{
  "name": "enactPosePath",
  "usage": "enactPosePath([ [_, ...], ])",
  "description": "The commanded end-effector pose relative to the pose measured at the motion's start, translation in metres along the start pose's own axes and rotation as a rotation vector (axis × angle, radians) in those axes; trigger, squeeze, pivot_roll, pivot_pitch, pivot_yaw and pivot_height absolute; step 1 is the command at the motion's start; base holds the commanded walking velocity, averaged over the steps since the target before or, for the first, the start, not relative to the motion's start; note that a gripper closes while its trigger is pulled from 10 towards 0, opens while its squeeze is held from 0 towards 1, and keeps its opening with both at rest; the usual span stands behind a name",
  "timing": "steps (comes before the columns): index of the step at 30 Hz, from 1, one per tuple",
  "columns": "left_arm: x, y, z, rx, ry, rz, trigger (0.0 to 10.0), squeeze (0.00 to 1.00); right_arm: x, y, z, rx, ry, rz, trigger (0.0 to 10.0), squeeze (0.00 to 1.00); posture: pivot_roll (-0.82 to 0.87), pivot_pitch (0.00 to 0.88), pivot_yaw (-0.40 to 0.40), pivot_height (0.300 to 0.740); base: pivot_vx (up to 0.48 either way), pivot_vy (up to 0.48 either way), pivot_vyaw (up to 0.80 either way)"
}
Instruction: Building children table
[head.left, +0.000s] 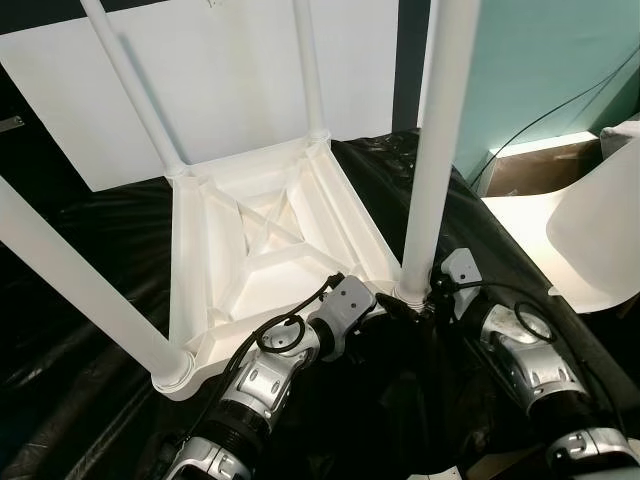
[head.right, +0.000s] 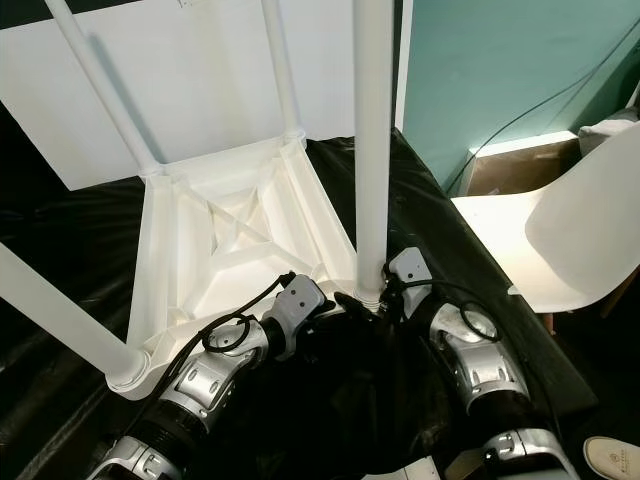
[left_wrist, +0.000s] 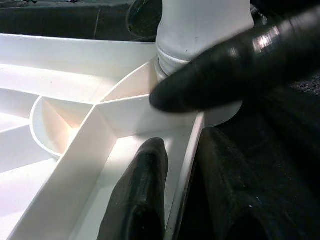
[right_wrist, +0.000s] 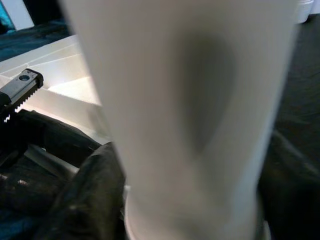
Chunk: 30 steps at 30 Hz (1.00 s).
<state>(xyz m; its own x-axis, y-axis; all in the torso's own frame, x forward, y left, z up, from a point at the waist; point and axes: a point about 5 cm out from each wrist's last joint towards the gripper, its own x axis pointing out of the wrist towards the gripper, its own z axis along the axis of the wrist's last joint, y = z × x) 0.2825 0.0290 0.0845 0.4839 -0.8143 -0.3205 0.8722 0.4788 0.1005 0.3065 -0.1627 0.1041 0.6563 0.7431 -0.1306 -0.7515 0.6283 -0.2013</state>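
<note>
A white plastic children's table (head.left: 345, 215) lies upside down on a black-covered surface, with its legs pointing up. The near right leg (head.left: 440, 130) stands in its corner socket. My left gripper (head.left: 385, 300) is at that corner. In the left wrist view its two black fingers (left_wrist: 145, 195) pinch the frame's wall right beside the leg's collar (left_wrist: 200, 55). My right gripper (head.left: 432, 290) is pressed against the base of the same leg from the other side. The right wrist view has the white leg (right_wrist: 190, 110) very close and blurred.
A white chair (head.left: 590, 230) stands to the right of the work surface. A white board (head.left: 230, 70) leans behind the table. A dark cable (head.left: 560, 105) runs along the teal wall. The near left leg (head.left: 80, 290) slants out toward me.
</note>
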Motion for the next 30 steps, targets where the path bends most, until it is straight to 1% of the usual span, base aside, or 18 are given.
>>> enactPosePath([
  [1,-0.006,-0.007,-0.041,-0.08,0.171,-0.013,10.0,0.0,0.004,0.019,-0.017,0.053,0.066,0.11,0.0,0.0,-0.1,0.0,0.073,0.74,0.0,0.0,0.0],
  [5,-0.007,-0.008,-0.041,-0.08,0.173,-0.013,10.0,0.0,-0.001,0.02,-0.022,0.076,0.084,0.147,0.0,0.0,-0.09,0.0,0.072,0.74,0.0,0.0,0.0],
  [7,-0.007,-0.008,-0.042,-0.083,0.174,-0.013,10.0,0.0,-0.006,0.023,-0.027,0.104,0.097,0.16,0.0,0.0,-0.1,0.0,0.073,0.74,0.0,0.0,0.0],
  [11,-0.007,-0.009,-0.042,-0.084,0.174,-0.014,10.0,0.0,-0.008,0.027,-0.031,0.132,0.1,0.142,0.0,0.0,-0.1,0.0,0.072,0.74,0.0,0.0,0.0],
  [12,-0.008,-0.009,-0.042,-0.084,0.174,-0.015,10.0,0.0,-0.005,0.029,-0.033,0.152,0.073,-0.002,0.0,0.0,-0.1,0.0,0.071,0.74,0.0,0.0,0.0],
  [13,-0.008,-0.009,-0.042,-0.084,0.174,-0.014,10.0,0.0,-0.005,0.03,-0.034,0.132,0.058,-0.1,0.0,0.0,-0.1,0.0,0.071,0.74,0.0,0.0,0.0],
  [14,-0.008,-0.009,-0.042,-0.084,0.174,-0.014,10.0,0.0,-0.005,0.03,-0.034,0.132,0.058,-0.1,0.0,0.0,-0.1,0.0,0.071,0.74,0.0,0.0,0.0],
  [15,-0.008,-0.009,-0.042,-0.083,0.174,-0.014,10.0,0.0,-0.004,0.031,-0.033,0.116,0.047,-0.163,0.0,0.0,-0.1,0.0,0.071,0.74,0.0,0.0,0.0],
  [16,-0.008,-0.009,-0.042,-0.086,0.174,-0.014,10.0,0.0,-0.009,0.03,-0.035,0.106,0.023,-0.423,0.0,0.0,-0.1,0.0,0.071,0.74,0.0,0.0,0.0],
  [17,-0.008,-0.009,-0.042,-0.086,0.174,-0.014,10.0,0.0,-0.009,0.03,-0.035,0.106,0.023,-0.423,0.0,0.0,-0.1,0.0,0.071,0.74,0.0,0.0,0.0],
  [18,-0.009,-0.009,-0.042,-0.087,0.174,-0.015,10.0,0.0,-0.012,0.03,-0.036,0.107,0.018,-0.502,0.0,0.0,-0.1,0.0,0.074,0.74,0.0,0.0,0.0],
  [19,-0.009,-0.009,-0.042,-0.087,0.174,-0.015,10.0,0.0,-0.012,0.03,-0.036,0.107,0.018,-0.502,0.0,0.0,-0.1,0.0,0.074,0.74,0.0,0.0,0.0],
  [21,-0.008,-0.009,-0.042,-0.084,0.175,-0.018,10.0,0.0,-0.014,0.035,-0.038,0.105,0.022,-0.613,0.0,0.0,-0.1,0.0,0.071,0.74,0.0,0.0,0.0],
  [22,-0.008,-0.009,-0.042,-0.084,0.175,-0.018,10.0,0.0,-0.014,0.035,-0.038,0.105,0.022,-0.613,0.0,0.0,-0.1,0.0,0.071,0.74,0.0,0.0,0.0],
  [24,-0.008,-0.009,-0.042,-0.081,0.175,-0.021,10.0,0.0,-0.013,0.034,-0.039,0.116,0.033,-0.684,0.0,0.0,-0.1,0.0,0.073,0.74,0.0,0.0,0.0],
  [28,-0.007,-0.01,-0.041,-0.081,0.174,-0.025,10.0,0.0,-0.009,0.035,-0.038,0.114,0.034,-0.671,0.0,0.0,-0.1,0.0,0.076,0.74,0.0,0.0,0.0],
  [29,-0.007,-0.01,-0.041,-0.08,0.174,-0.023,10.0,0.0,-0.006,0.038,-0.037,0.11,0.037,-0.632,3.5,0.0,-0.1,0.0,0.074,0.74,0.0,0.0,0.0],
  [30,-0.007,-0.009,-0.041,-0.079,0.173,-0.021,10.0,0.0,-0.003,0.041,-0.037,0.102,0.04,-0.617,3.5,0.0,-0.1,0.0,0.074,0.74,0.0,0.0,0.0],
])
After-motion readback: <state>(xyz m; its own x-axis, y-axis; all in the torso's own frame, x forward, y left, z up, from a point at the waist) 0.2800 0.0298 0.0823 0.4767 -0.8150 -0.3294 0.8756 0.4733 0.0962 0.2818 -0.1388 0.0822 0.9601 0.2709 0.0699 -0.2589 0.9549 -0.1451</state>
